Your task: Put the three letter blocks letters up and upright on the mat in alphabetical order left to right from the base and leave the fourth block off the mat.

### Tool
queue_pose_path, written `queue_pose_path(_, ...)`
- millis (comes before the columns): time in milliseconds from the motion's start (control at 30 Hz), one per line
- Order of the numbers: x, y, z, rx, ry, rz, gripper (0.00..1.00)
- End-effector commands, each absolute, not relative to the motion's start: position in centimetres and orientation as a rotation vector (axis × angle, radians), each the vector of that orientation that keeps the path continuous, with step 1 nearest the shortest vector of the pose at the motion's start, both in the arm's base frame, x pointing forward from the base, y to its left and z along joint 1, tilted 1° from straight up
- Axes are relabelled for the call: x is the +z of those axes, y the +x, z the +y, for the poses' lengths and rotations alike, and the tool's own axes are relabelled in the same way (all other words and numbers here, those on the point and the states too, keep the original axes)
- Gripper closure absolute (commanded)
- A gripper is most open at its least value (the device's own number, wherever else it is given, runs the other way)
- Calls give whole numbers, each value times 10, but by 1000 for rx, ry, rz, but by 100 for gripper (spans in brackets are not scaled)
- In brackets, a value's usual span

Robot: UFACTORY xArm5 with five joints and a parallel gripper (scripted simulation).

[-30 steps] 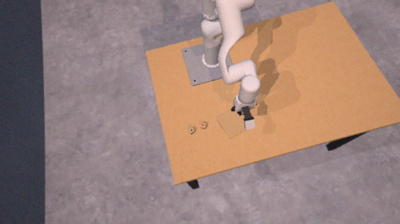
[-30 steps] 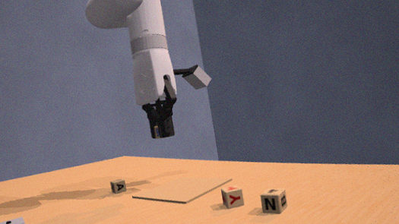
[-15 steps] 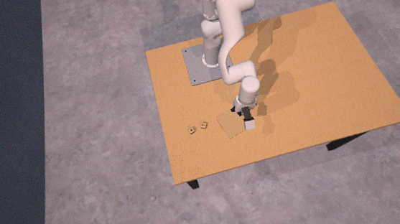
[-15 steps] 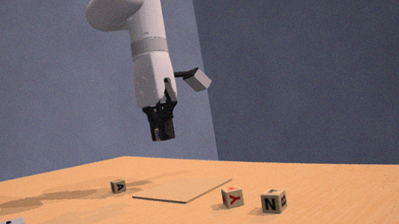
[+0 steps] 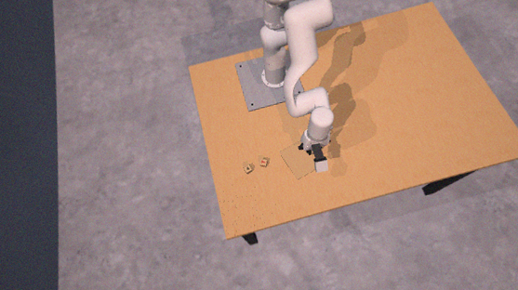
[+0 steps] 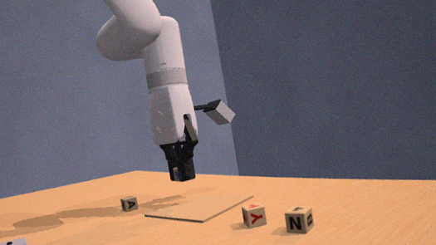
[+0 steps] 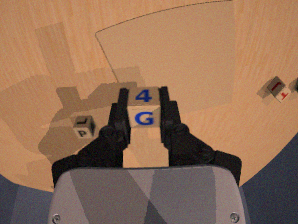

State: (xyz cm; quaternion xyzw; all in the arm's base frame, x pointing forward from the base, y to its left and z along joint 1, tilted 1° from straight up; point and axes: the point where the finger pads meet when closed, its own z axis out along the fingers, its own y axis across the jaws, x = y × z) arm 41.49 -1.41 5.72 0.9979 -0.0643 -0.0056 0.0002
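Block (image 7: 144, 107) between the fingers shows a blue 4 and G.

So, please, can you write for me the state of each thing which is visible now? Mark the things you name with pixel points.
hand (image 5: 306, 150) (image 6: 183, 177) (image 7: 144, 99): shut on the blue-G block, raised
blue-G block (image 6: 176, 174) (image 7: 144, 119): held, in the air
red-Y block (image 5: 264, 162) (image 6: 254, 216) (image 7: 278, 89): on the table, off the mat
N block (image 5: 248, 169) (image 6: 300, 220) (image 7: 296, 85): likewise
side-A block (image 6: 129, 204) (image 7: 84, 127): likewise
mat (image 5: 299, 163) (image 6: 200, 208) (image 7: 175, 55): flat, no block on it

Arm bent over tabletop, end effector (image 5: 306, 149) (image 6: 183, 179) (image 7: 144, 99) ptg down, fingers partway closed w/ block between.
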Motion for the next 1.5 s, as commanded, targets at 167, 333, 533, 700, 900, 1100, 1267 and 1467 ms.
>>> queue_pose_path(167,25,416,-14,-14,3135,-202,79)
queue_pose_path(333,20,416,-14,-14,3135,-202,79)
queue_pose_path(533,20,416,-14,-14,3135,-202,79)
queue_pose_path(700,20,416,-14,-14,3135,-202,79)
queue_pose_path(900,20,416,-14,-14,3135,-202,79)
queue_pose_path(1100,20,416,-14,-14,3135,-202,79)
queue_pose_path(1267,20,416,-14,-14,3135,-202,79)
queue_pose_path(1467,20,416,-14,-14,3135,-202,79)
